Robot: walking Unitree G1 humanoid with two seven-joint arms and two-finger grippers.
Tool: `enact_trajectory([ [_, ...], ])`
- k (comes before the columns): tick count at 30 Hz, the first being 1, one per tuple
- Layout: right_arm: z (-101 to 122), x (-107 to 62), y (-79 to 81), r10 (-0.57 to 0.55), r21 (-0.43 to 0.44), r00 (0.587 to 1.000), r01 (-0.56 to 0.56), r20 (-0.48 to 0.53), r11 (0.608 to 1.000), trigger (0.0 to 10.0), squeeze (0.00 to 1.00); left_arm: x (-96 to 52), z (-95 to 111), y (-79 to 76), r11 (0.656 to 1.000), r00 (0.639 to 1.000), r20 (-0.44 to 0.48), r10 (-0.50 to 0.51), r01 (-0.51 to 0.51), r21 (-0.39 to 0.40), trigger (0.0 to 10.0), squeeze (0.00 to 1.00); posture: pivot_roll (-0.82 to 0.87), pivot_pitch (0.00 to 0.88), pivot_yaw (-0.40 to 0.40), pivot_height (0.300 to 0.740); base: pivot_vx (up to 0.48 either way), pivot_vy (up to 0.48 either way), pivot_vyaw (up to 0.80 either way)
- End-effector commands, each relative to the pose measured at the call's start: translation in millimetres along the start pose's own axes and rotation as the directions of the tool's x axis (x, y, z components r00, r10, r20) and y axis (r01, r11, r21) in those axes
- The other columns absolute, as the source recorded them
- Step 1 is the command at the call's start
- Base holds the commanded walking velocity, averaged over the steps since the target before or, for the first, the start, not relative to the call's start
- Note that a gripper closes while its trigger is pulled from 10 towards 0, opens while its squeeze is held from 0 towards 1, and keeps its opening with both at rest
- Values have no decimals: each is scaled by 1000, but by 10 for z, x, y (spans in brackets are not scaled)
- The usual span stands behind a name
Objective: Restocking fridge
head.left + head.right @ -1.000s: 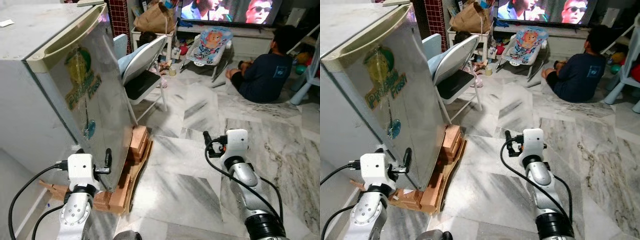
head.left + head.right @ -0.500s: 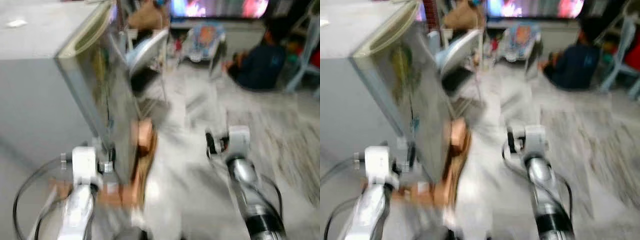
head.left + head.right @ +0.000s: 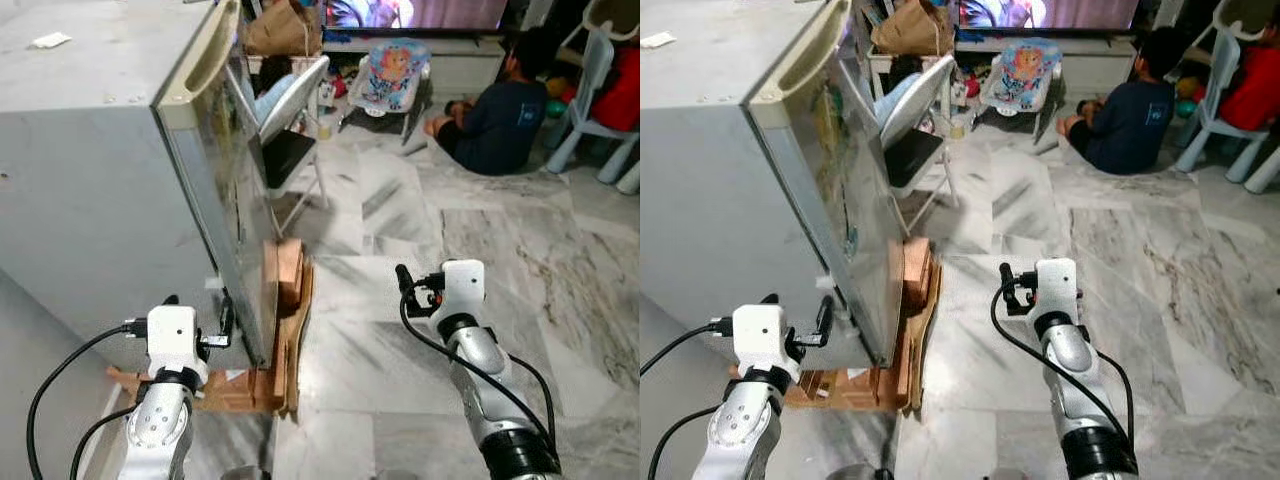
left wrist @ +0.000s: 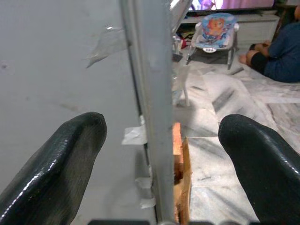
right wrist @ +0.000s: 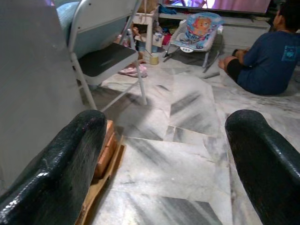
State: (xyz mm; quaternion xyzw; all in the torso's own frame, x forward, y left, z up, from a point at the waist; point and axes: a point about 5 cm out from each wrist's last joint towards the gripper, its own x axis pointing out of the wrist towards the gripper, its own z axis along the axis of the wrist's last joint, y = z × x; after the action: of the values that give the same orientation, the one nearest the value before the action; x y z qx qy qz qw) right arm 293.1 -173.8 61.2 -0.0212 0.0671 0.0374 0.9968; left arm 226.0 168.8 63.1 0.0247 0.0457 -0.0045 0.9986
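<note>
Left gripper jaws spread wide, in front of the fridge's side, low near its front corner, holding nothing. Right gripper jaws also apart, empty, over the marble floor well out from the fridge front. Fridge door closed, fridge sits on a wooden pallet. Folding chair just beyond the fridge; person seated on the floor farther off, near a baby bouncer.

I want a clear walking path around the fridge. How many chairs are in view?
2. A grey folding chair stands just past the fridge; a pale plastic chair stands at the far right, beyond the seated person. Others may be hidden.
</note>
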Motion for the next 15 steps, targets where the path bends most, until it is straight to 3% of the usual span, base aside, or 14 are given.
enact_trajectory([
  [1,26,11,-13,-1,-2,1000,1,4,1000,10000,0,25,12,-16,1000,1000,1,-16,16,7,10000,0,-43,46,16,740,0,0,-800],
  [11,30,8,-3,3,-6,1000,-2,7,1000,10000,0,39,-23,-40,1000,1000,-22,-7,7,-6,10000,0,-48,47,18,740,0,0,-800],
  [15,29,8,6,9,-10,1000,-9,5,1000,10000,0,150,-6,-16,1000,1000,-12,14,-13,27,10000,0,-51,57,12,740,0,0,-716],
])
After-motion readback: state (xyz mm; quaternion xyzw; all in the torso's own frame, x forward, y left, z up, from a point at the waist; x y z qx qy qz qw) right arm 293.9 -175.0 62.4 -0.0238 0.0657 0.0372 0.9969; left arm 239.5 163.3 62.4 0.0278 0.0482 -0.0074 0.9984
